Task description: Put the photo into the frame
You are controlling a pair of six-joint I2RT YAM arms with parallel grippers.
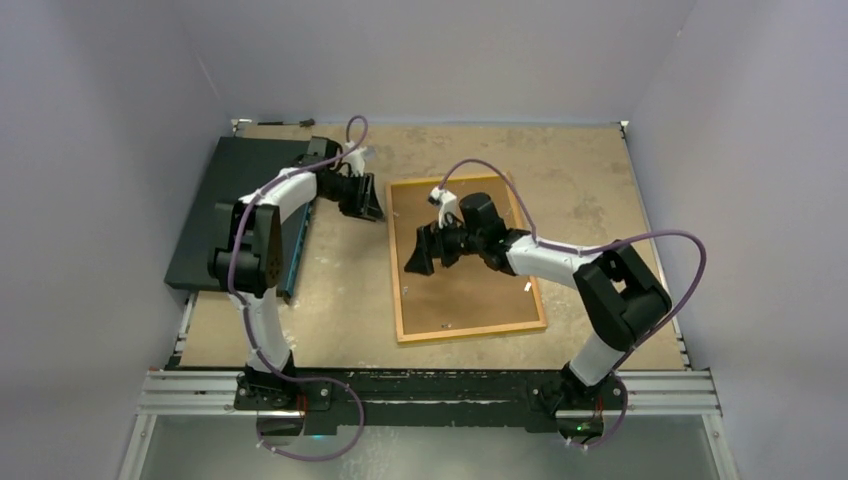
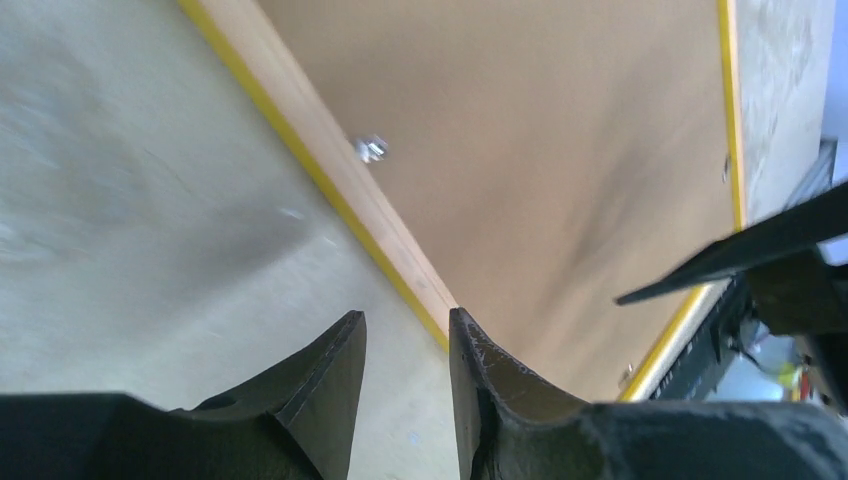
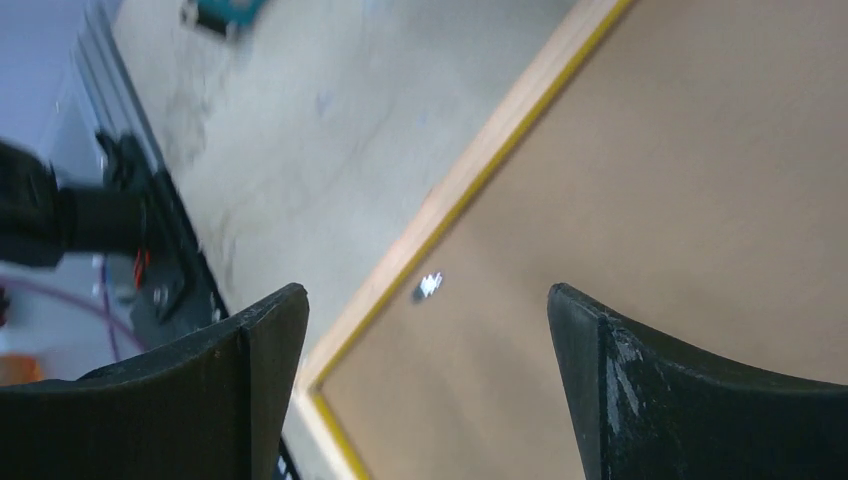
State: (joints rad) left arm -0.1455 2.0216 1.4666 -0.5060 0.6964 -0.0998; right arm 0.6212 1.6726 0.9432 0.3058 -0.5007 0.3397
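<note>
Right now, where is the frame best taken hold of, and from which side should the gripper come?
Probably the left rail of the frame, coming from its outer side. It lies flat, back up, and the backing board fills the middle, so only the thin outer edge can be pinched.

Soft light above; blur at my wrists

From above the light is mild and even, and only faint shadows fall on the worktop [image 1: 340,290] and the frame [image 1: 470,330]. My left wrist view is streaked with blur across the worktop, a dusky shadow smudging the brown board [image 2: 560,150]. My right wrist view is soft, its far corner smeared. My left claw [image 2: 405,320] and right claw [image 3: 425,290] show near-black.
</note>
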